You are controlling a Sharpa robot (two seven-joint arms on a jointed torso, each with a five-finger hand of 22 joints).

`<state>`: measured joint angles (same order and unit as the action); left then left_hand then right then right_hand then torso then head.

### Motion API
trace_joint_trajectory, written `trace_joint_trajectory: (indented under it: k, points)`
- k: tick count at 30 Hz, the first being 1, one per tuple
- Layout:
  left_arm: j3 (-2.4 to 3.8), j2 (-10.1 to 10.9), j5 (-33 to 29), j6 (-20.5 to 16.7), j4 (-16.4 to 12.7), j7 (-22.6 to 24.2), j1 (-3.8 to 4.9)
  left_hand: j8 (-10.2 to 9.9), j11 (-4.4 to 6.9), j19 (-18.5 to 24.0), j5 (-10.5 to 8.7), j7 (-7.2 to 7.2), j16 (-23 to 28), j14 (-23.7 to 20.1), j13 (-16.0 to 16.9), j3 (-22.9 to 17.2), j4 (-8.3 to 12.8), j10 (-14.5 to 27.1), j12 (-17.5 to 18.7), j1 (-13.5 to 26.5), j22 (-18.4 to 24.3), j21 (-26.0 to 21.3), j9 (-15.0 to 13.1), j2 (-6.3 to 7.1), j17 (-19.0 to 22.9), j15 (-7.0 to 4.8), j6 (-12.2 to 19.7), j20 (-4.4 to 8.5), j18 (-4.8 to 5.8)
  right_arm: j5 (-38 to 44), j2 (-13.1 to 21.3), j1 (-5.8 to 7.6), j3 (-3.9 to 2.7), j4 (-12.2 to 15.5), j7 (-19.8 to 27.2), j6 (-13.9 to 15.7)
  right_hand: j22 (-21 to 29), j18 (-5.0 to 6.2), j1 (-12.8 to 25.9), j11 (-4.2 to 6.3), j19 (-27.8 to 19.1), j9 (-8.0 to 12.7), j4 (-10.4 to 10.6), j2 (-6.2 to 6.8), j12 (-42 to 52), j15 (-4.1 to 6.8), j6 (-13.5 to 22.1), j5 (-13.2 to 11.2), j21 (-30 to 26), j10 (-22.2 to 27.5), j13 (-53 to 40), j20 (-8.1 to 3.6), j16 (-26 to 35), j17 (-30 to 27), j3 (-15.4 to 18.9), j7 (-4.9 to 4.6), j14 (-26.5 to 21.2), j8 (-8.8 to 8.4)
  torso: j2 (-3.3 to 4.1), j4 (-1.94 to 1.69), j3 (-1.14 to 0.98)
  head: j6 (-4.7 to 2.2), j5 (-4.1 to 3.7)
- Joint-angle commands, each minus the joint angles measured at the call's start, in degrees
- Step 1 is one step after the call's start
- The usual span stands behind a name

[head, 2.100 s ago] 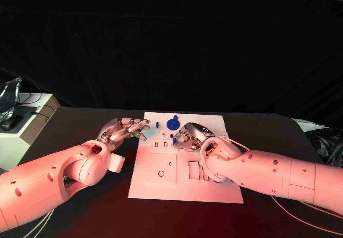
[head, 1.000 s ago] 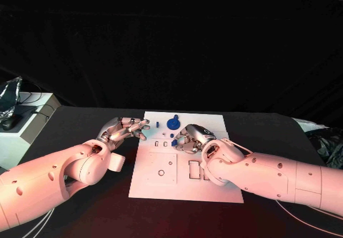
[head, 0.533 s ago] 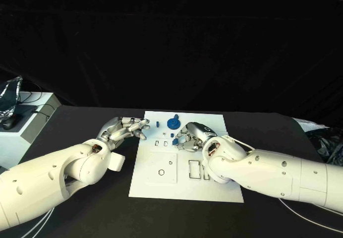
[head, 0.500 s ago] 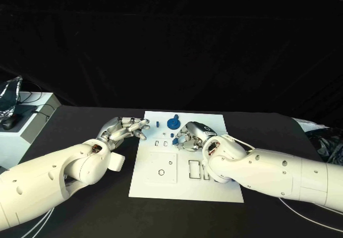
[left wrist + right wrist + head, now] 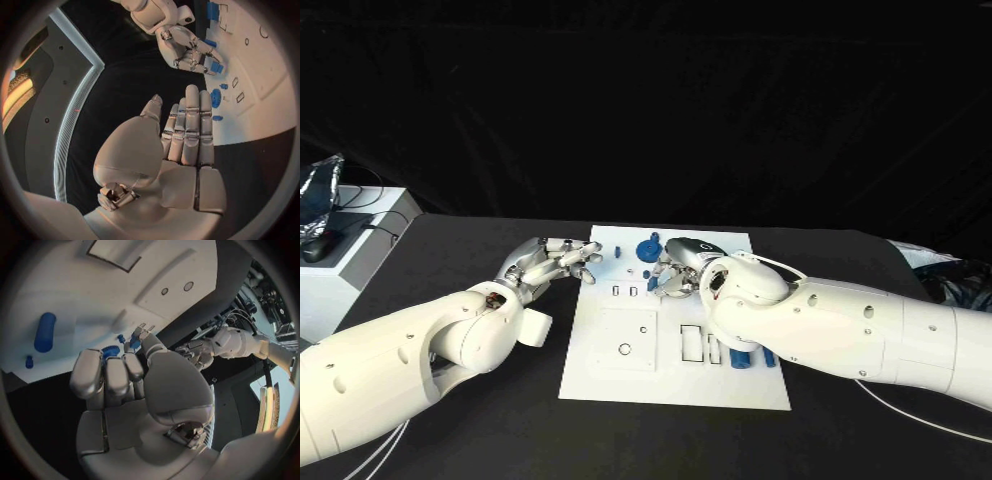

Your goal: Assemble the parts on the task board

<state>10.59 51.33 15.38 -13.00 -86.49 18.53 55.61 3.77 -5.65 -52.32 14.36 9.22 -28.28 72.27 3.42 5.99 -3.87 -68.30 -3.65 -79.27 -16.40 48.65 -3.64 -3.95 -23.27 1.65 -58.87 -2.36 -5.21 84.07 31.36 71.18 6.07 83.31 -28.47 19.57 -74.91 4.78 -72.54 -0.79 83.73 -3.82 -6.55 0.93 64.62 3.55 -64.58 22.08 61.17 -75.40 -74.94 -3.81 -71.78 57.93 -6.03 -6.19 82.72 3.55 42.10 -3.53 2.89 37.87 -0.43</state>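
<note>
While the right hand (image 5: pixel 681 268) hunches over the far half of the task board (image 5: pixel 675 380), its fingers are curled in tight, and a small blue part (image 5: pixel 215 67) sits pinched at their tips, held just above the white surface. From the left wrist view you catch that blue piece plainly against the silver fingers. The left hand (image 5: pixel 548 262) hangs at the board's 9 o'clock edge, fingers stretched out straight and a little apart, gripping nothing, fingertips reaching just over the board's left rim.

Between the two hands, toward 12 o'clock on the board, a blue gear (image 5: pixel 649 248) stands, with a small blue peg (image 5: pixel 619 251) just to its 9 o'clock side. The gear lies close to the right hand's fingertips, the peg closer to the left hand's, so room there is tight. Further down, at about 3 o'clock from the board's centre, a blue cylinder (image 5: pixel 737 356) lies beside the narrow rectangular slots (image 5: pixel 691 341), tucked right against the underside of the right forearm; a smaller blue piece (image 5: pixel 767 358) rests just beside it. A square recess (image 5: pixel 627 339) with a small hole sits at the 9 o'clock side of the slots.

The near strip of the board, at 6 o'clock, is bare white, and the black table (image 5: pixel 473 430) runs dark and wide past the board's near edge. Off at the table's far 9 o'clock side stands a white box (image 5: pixel 343 262) with cables on top, well apart from the left arm.
</note>
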Motion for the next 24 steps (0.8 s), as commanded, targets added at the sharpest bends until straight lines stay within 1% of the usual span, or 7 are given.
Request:
trace_joint_trajectory:
  k: [1, 4, 5, 8, 14, 18, 24]
  points:
    - [0.04, -0.11, -0.01, 1.03, -0.05, 0.06, -0.04, -0.12, -0.06, 0.22, -0.21, -0.11, 0.28, -0.18, 0.06, -0.04, 0.29, 0.12, 0.17, -0.25, 0.08, 0.37, -0.03, 0.18, -0.04, -0.01, 0.10, 0.24, -0.46, 3.41, -0.64, 0.32, -0.01, -0.26, -3.87, -6.07, -8.49, 0.49, 0.21, 0.09, 4.14, -0.06, 0.40, 0.37, -0.24, -0.17, -0.11, 0.01, 0.18, 0.56, -1.25, -0.25, 0.04, -0.03, -0.08, -0.34, -0.13, 0.22, 0.03, 0.05, 0.09, -0.06, 0.07]
    - [0.04, -0.21, -0.01, 1.04, 0.03, 0.05, -0.04, -0.12, -0.06, 0.22, -0.21, -0.11, 0.28, -0.18, 0.06, -0.04, 0.29, 0.12, 0.17, -0.25, 0.08, 0.37, -0.03, 0.18, -0.04, -0.01, 0.10, 0.24, -0.46, 5.38, -1.45, 0.65, 0.00, -0.60, -5.15, -7.49, -8.50, 0.47, 0.23, 0.08, 4.12, -0.06, 0.45, 0.41, -0.26, -0.17, -0.09, 0.01, 0.22, 0.56, -1.24, -0.24, 0.13, -0.11, -0.08, -0.36, -0.16, 0.22, 0.09, 0.02, 0.05, -0.06, 0.23]
    - [0.04, -0.25, -0.01, 1.04, 0.07, 0.04, -0.04, -0.12, -0.06, 0.22, -0.21, -0.11, 0.28, -0.18, 0.06, -0.04, 0.29, 0.12, 0.17, -0.25, 0.08, 0.37, -0.03, 0.18, -0.04, -0.01, 0.10, 0.24, -0.46, 6.39, -1.79, 0.77, 0.00, -0.72, -5.80, -8.12, -8.48, 0.48, 0.20, 0.08, 4.11, -0.06, 0.45, 0.41, -0.27, -0.17, -0.10, 0.03, 0.14, 0.56, -1.23, -0.25, 0.15, -0.11, -0.11, -0.35, -0.16, 0.22, 0.07, 0.00, 0.11, -0.03, 0.21]
    - [0.04, -0.29, -0.01, 1.05, 0.11, 0.04, -0.04, -0.12, -0.06, 0.22, -0.21, -0.11, 0.28, -0.18, 0.06, -0.04, 0.29, 0.12, 0.17, -0.25, 0.08, 0.37, -0.03, 0.18, -0.04, -0.01, 0.10, 0.24, -0.46, 8.11, -2.34, 0.95, 0.00, -0.96, -6.81, -9.17, -8.47, 0.48, 0.19, 0.09, 4.11, -0.06, 0.45, 0.41, -0.28, -0.17, -0.10, 0.04, 0.09, 0.56, -1.23, -0.25, 0.16, -0.11, -0.13, -0.34, -0.15, 0.23, 0.05, -0.04, 0.17, 0.04, 0.12]
    - [0.04, -0.33, -0.01, 1.03, 0.17, 0.03, -0.04, -0.12, -0.06, 0.22, -0.21, -0.11, 0.28, -0.18, 0.06, -0.04, 0.29, 0.12, 0.17, -0.25, 0.08, 0.37, -0.03, 0.18, -0.04, -0.01, 0.10, 0.24, -0.46, 10.85, -3.21, 1.11, 0.01, -1.33, -8.12, -10.20, -8.49, 0.47, 0.15, 0.10, 4.10, -0.06, 0.42, 0.44, -0.21, -0.16, -0.13, 0.07, 0.14, 0.51, -1.27, -0.25, 0.17, -0.09, -0.17, -0.33, -0.15, 0.23, 0.08, 0.07, 0.04, -0.04, 0.19]
    - [0.04, -0.36, -0.01, 1.05, 0.17, 0.01, -0.04, -0.12, -0.06, 0.22, -0.21, -0.11, 0.28, -0.18, 0.06, -0.04, 0.29, 0.12, 0.17, -0.25, 0.08, 0.37, -0.03, 0.18, -0.04, -0.01, 0.10, 0.24, -0.46, 12.62, -3.65, 1.14, 0.05, -1.64, -8.81, -10.65, -8.49, 0.45, 0.27, 0.09, 4.10, -0.06, 0.48, 0.50, -0.22, -0.16, -0.12, 0.07, 0.13, 0.49, -1.26, -0.25, 0.21, -0.07, -0.19, -0.34, -0.14, 0.21, 0.08, 0.06, 0.06, -0.05, 0.10]
    - [0.04, -0.39, -0.01, 1.06, 0.24, 0.00, -0.04, -0.12, -0.06, 0.22, -0.21, -0.11, 0.28, -0.18, 0.06, -0.04, 0.29, 0.12, 0.17, -0.25, 0.08, 0.37, -0.03, 0.18, -0.04, -0.01, 0.10, 0.24, -0.46, 14.60, -3.91, 1.16, 0.11, -1.81, -9.48, -11.50, -8.48, 0.45, 0.38, 0.09, 4.09, -0.06, 0.55, 0.54, -0.23, -0.15, -0.15, 0.04, 0.08, 0.49, -1.26, -0.26, 0.27, -0.10, -0.21, -0.33, -0.16, 0.22, 0.04, 0.01, -0.01, 0.01, 0.11]
